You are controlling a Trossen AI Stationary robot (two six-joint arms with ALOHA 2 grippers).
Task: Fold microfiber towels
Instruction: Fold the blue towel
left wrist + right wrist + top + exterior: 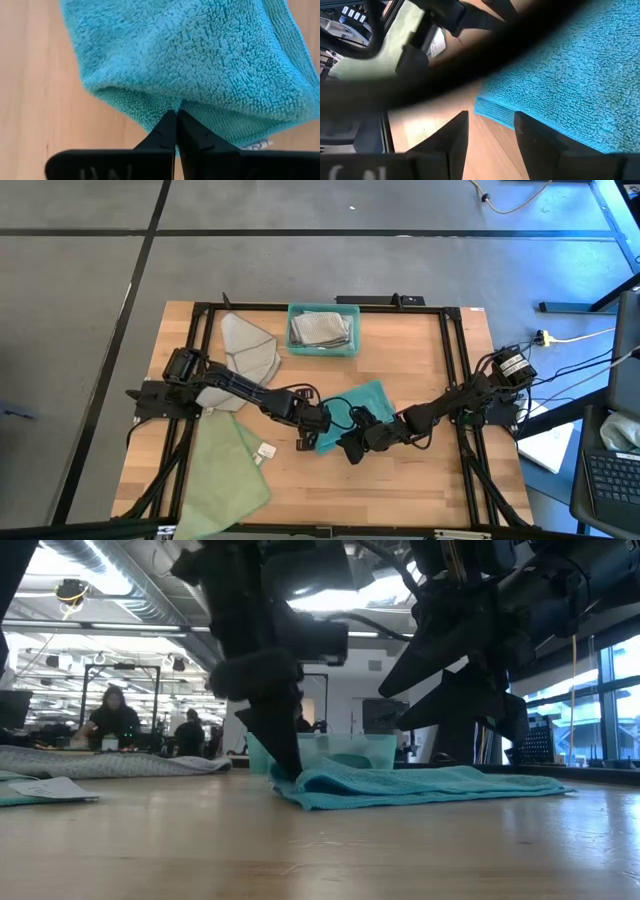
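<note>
Pinching teal towel (200, 65) edge, left pincer (177, 116); right pincer (490, 122) apparently empty, spread

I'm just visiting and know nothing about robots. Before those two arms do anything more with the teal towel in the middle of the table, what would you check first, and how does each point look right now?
1. Left gripper shut on the teal towel: ok, its fingers meet on the towel's edge.
2. Right gripper ready: ok, open, next to the towel's corner, holding nothing.
3. Towel lies flat on the table: ok in the low view.
4. Pale green towel out of the way: ok, it lies apart, to the left.
5. Grey towel and bin out of the way: ok, both sit at the far edge.
6. How much cloth the left gripper has caught: cannot tell.
</note>
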